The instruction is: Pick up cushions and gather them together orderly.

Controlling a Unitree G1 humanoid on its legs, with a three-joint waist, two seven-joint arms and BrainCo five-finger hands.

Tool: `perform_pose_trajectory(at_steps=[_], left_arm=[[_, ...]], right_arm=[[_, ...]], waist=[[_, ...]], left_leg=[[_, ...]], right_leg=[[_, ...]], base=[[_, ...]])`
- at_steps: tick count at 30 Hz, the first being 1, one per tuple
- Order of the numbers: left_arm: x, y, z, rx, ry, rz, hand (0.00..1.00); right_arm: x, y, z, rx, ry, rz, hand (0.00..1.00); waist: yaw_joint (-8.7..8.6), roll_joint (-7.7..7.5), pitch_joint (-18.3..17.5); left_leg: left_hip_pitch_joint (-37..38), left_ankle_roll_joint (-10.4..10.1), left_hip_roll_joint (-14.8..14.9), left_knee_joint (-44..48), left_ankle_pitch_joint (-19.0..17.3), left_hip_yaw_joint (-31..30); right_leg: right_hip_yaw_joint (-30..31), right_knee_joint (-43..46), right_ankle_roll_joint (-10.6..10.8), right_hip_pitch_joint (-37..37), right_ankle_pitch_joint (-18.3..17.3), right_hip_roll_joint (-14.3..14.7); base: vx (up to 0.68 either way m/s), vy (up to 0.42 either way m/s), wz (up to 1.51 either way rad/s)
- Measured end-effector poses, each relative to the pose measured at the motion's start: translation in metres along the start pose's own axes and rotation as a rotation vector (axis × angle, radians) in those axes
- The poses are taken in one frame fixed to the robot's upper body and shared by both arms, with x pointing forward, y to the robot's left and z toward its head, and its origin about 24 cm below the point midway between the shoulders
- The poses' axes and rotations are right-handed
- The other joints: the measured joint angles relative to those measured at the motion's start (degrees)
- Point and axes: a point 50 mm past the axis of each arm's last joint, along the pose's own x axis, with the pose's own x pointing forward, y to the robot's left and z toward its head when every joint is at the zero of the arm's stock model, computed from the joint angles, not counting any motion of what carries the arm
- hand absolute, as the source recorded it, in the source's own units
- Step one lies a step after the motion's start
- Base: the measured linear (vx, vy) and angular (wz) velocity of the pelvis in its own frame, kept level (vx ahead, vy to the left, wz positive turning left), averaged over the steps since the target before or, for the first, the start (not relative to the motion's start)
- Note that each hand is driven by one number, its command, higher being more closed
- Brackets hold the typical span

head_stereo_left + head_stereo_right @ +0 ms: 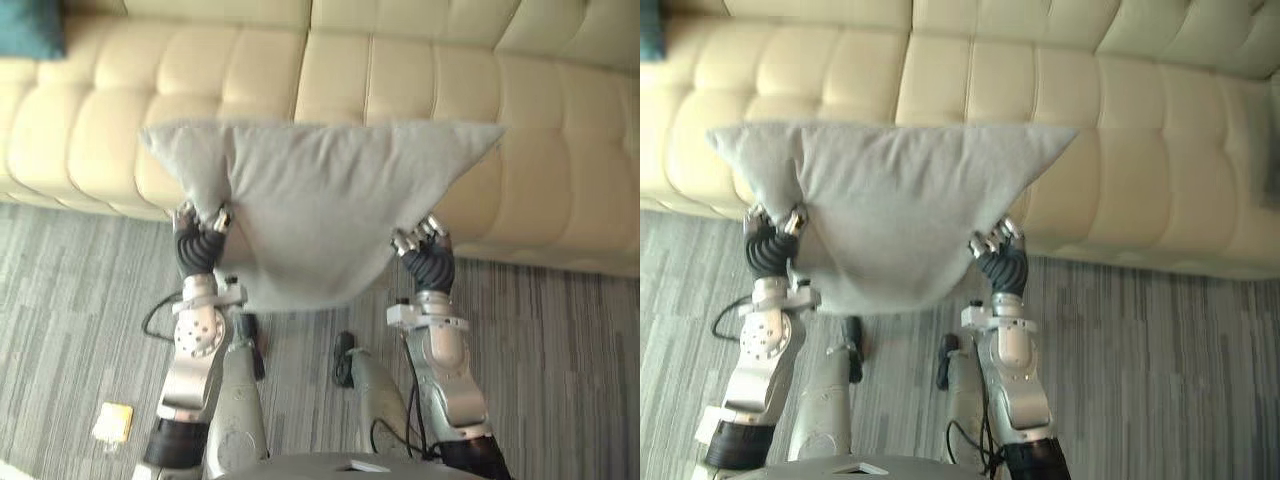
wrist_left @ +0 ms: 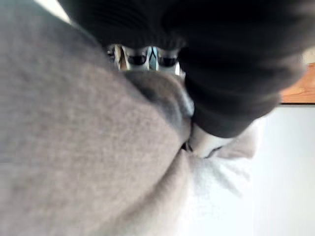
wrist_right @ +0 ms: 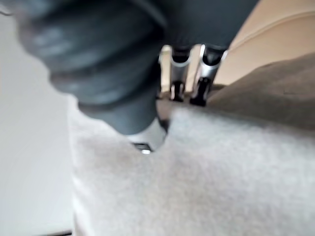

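The grey cushion [image 1: 310, 200] hangs in the air between the left robot hand [image 1: 200, 238] and the right robot hand [image 1: 425, 248]. Each hand grips a lower side edge, with fingers and thumb pinched into the cloth. The cushion's upper corners spread wide above both hands. Beyond the hands stands a cream sofa [image 1: 400, 80], with a teal cushion [image 1: 30, 25] well past the left robot hand. A small yellow object [image 1: 113, 421] lies on the striped carpet [image 1: 570, 350] near the left arm.
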Motion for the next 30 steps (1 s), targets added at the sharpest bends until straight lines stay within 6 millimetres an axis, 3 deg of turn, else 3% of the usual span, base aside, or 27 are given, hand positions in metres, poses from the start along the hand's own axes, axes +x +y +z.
perform_pose_trajectory(at_steps=[7, 12, 15, 18, 20, 21, 22, 24, 25, 27, 30], left_arm=[[-0.027, 0.015, -0.003, 0.021, 0.045, 0.02, 1.0], [-0.035, 0.018, -0.008, 0.022, 0.078, 0.035, 1.0], [-0.045, 0.02, -0.015, 0.023, 0.128, 0.038, 1.0], [-0.051, 0.023, -0.019, 0.032, 0.156, 0.041, 1.0], [-0.052, 0.023, -0.019, 0.033, 0.16, 0.041, 1.0], [-0.053, 0.023, -0.02, 0.033, 0.163, 0.043, 1.0], [-0.053, 0.023, -0.02, 0.026, 0.166, 0.048, 1.0], [-0.054, 0.023, -0.02, 0.028, 0.169, 0.048, 1.0], [-0.053, 0.023, -0.02, 0.03, 0.166, 0.046, 1.0], [-0.053, 0.023, -0.02, 0.04, 0.166, 0.035, 1.0], [-0.053, 0.022, -0.022, 0.055, 0.17, 0.014, 1.0]], right_arm=[[-0.012, 0.005, 0.006, -0.034, -0.008, 0.03, 1.0], [-0.015, 0.005, 0.002, -0.064, 0.011, 0.027, 1.0], [-0.025, 0.002, -0.006, -0.069, 0.066, 0.022, 1.0], [-0.032, 0.0, -0.01, -0.062, 0.099, 0.021, 1.0], [-0.032, 0.0, -0.01, -0.058, 0.102, 0.022, 1.0], [-0.032, 0.0, -0.01, -0.054, 0.103, 0.022, 1.0], [-0.032, 0.001, -0.011, -0.049, 0.105, 0.02, 1.0], [-0.032, 0.0, -0.013, -0.052, 0.115, 0.02, 1.0], [-0.031, 0.0, -0.017, -0.053, 0.126, 0.025, 1.0], [-0.024, 0.001, -0.03, -0.049, 0.165, 0.028, 1.0], [-0.026, -0.001, -0.045, -0.065, 0.231, 0.028, 1.0]], waist=[[0.61, 0.06, -7.58], [0.52, 0.14, -9.34], [0.59, 0.75, -8.97], [0.64, 1.06, -8.74], [0.8, 1.41, -8.7], [1.38, 1.58, -8.74], [1.71, 2.92, -9.38], [1.46, 2.34, -9.61], [1.14, 1.51, -10.17], [0.91, 0.9, -10.22], [1.14, 0.74, -10.35]], left_leg=[[11.71, -0.7, -0.33, -6.73, 0.14, 1.09], [15.89, -1.02, -0.57, -8.0, 0.08, 0.14], [14.62, -0.83, 0.19, -1.0, -2.52, -1.05], [10.88, -0.8, 0.45, 8.44, -2.69, -0.89], [10.11, -0.24, 1.27, 9.14, -3.12, 1.53], [9.88, 1.13, 1.89, 8.31, -4.6, 3.28], [10.57, 2.67, 1.59, 5.67, -7.58, 4.64], [10.77, 1.81, 0.69, 3.02, -7.25, 6.7], [10.93, 2.03, -1.35, -0.15, -6.27, 6.75], [10.51, 2.82, -2.55, -1.2, -5.64, 7.4], [10.25, 5.31, -2.4, 4.04, -9.46, 9.42]], right_leg=[[-0.4, -7.9, 0.33, 11.63, 0.92, 0.68], [-1.21, -10.65, 0.52, 16.92, 1.24, 1.0], [-2.55, -10.77, 0.77, 20.28, 0.48, 1.2], [-3.76, -9.21, 0.54, 21.84, -1.86, 0.33], [-4.27, -9.14, 0.78, 22.14, -2.54, -0.27], [-4.31, -9.22, 0.77, 21.85, -2.53, -0.15], [-4.18, -9.27, 0.92, 21.52, -2.59, -0.35], [-3.81, -11.69, 1.04, 21.32, -2.4, -1.15], [-3.0, -15.06, 1.79, 20.98, -0.65, -1.57], [-1.16, -19.82, 2.31, 21.56, 2.5, -1.55], [1.15, -22.21, 4.29, 23.1, 4.26, -2.27]], base=[[0.07, 0.001, -0.02], [0.08, -0.017, 0.06], [0.03, 0.021, 0.18], [-0.05, 0.041, 0.35], [-0.06, 0.072, 0.29], [-0.03, 0.156, 0.04], [-0.01, 0.184, 0.08], [0.04, 0.146, 0.15], [0.08, 0.136, 0.1], [0.12, 0.16, -0.14], [0.16, 0.157, -0.38]])
